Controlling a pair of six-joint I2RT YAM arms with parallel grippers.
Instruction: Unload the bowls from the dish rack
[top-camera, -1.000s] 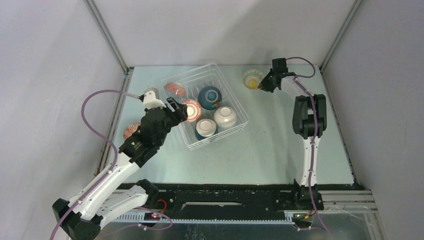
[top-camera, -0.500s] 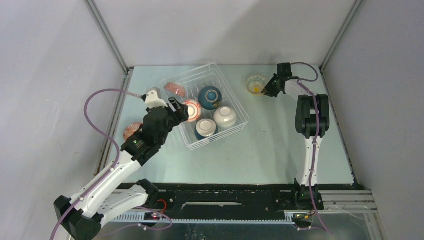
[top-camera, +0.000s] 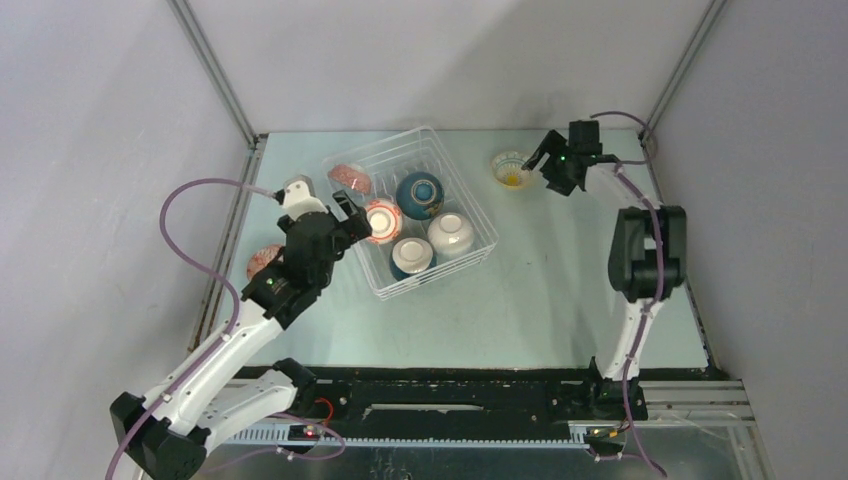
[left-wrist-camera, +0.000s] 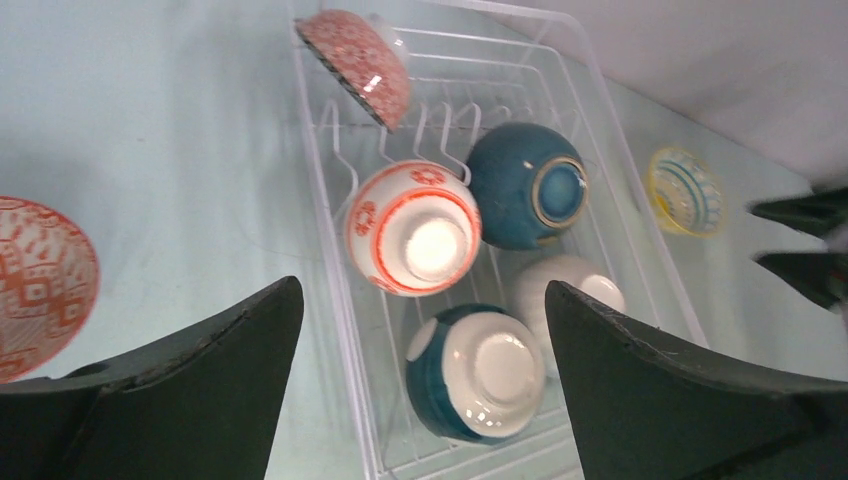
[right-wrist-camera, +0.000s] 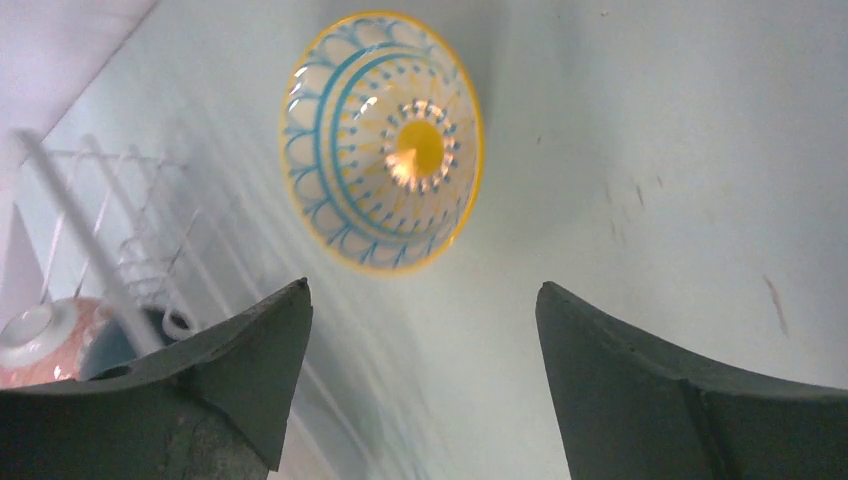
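The white wire dish rack (top-camera: 462, 184) (left-wrist-camera: 320, 190) holds several bowls: a red-patterned one (top-camera: 350, 178) (left-wrist-camera: 358, 62) leaning at the back, a red-and-white one (top-camera: 383, 220) (left-wrist-camera: 412, 240), a dark teal one (top-camera: 420, 194) (left-wrist-camera: 525, 198), a white one (top-camera: 451, 234) (left-wrist-camera: 570, 290) and a teal-and-white one (top-camera: 411, 256) (left-wrist-camera: 480, 372), these upside down. My left gripper (top-camera: 352, 222) (left-wrist-camera: 422, 288) hangs open above the rack's left side, holding nothing. A yellow bowl (top-camera: 511, 168) (right-wrist-camera: 382, 140) stands upright on the table right of the rack. Just right of it, my right gripper (top-camera: 543, 168) (right-wrist-camera: 422, 288) is open and empty.
Another red-patterned bowl (top-camera: 263, 262) (left-wrist-camera: 40, 285) sits upright on the table left of the rack, under the left arm. Grey walls with metal frame posts close in the table at the back and both sides. The rack's corner (right-wrist-camera: 90, 190) shows at the left of the right wrist view.
The right gripper opened, let go of the yellow bowl and drew back to the right; the bowl now rests on the table. The left gripper's jaws spread wider over the rack.
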